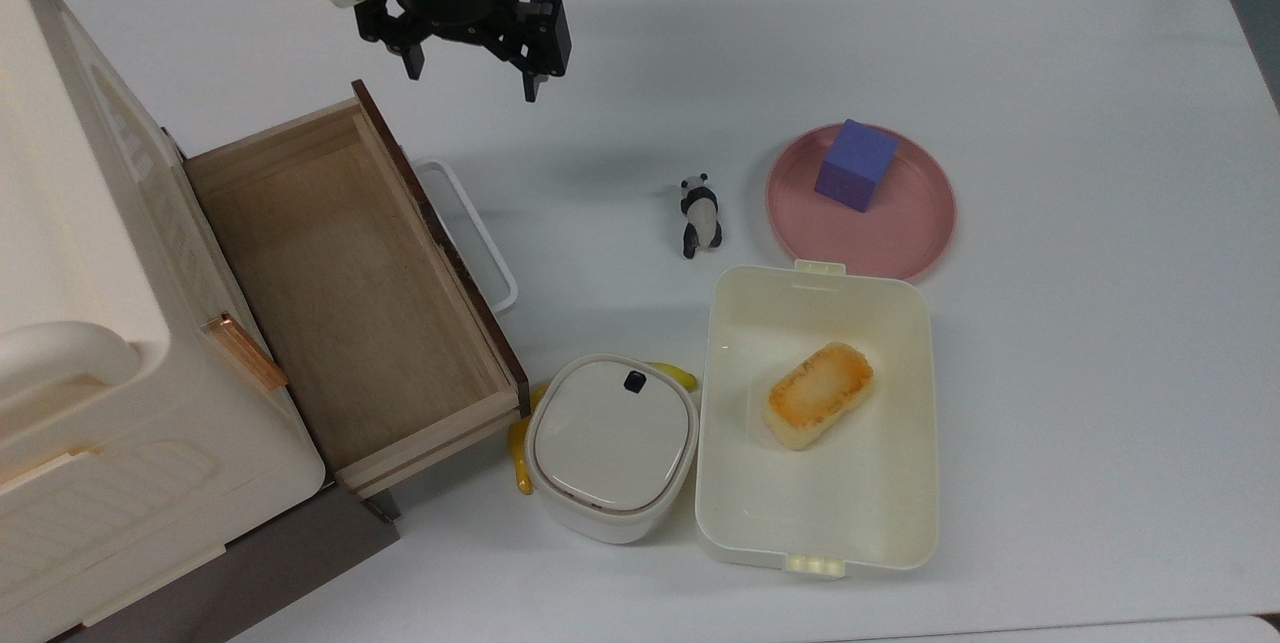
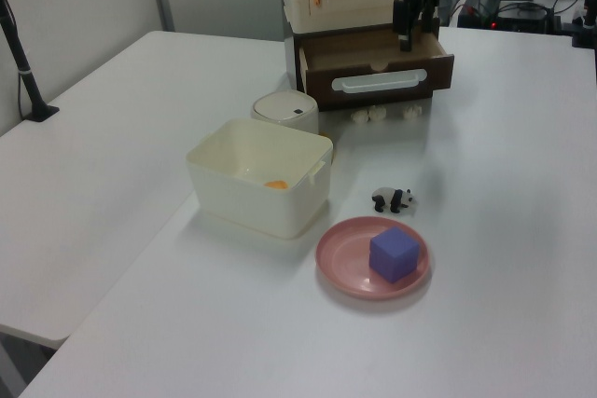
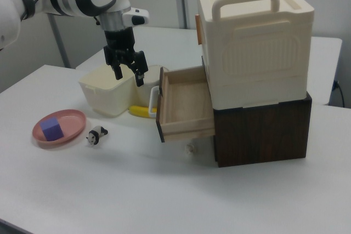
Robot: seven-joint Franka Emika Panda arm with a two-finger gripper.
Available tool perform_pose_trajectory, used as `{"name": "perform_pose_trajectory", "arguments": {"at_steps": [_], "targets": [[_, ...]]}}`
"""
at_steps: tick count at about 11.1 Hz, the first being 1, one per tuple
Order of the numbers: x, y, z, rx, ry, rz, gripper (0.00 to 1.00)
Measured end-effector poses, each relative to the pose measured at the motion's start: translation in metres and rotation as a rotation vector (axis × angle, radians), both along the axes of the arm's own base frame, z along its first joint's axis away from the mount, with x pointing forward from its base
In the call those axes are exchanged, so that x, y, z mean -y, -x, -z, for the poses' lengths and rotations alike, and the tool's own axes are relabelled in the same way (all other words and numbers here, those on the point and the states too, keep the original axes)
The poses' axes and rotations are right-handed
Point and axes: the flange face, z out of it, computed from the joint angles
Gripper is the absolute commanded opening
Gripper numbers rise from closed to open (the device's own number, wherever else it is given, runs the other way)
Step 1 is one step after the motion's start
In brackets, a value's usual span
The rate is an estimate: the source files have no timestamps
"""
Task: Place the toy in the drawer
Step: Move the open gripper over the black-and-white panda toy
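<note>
White table [image 1: 1050, 483] fills the foreground, its cabinet [image 1: 90, 343] on the top view's left with the wooden drawer [image 1: 350, 293] pulled wide open. Up above its far corner hangs the gripper [image 1: 470, 73], fingers spread and holding nothing. Further right the panda [image 1: 699, 214], white body and black legs, lies on the tabletop just beside the pink plate [image 1: 900, 233].

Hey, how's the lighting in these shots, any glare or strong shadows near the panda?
Top view: even overhead light, a soft shadow of the end effector on the table above the panda figurine. Left view: faint sheen on the table near the drawer. Right view: the panda figurine's shadow is faint and short.
</note>
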Motion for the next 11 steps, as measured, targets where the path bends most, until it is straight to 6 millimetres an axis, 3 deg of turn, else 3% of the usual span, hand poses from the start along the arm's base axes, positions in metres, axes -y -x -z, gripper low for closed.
{"name": "perform_pose_trajectory", "arguments": {"at_steps": [5,11], "targets": [[-0.004,0.000,0.003,-0.006,-0.001,-0.006,1.00],[-0.016,0.007,0.023,-0.083,-0.007,-0.025,1.00]]}}
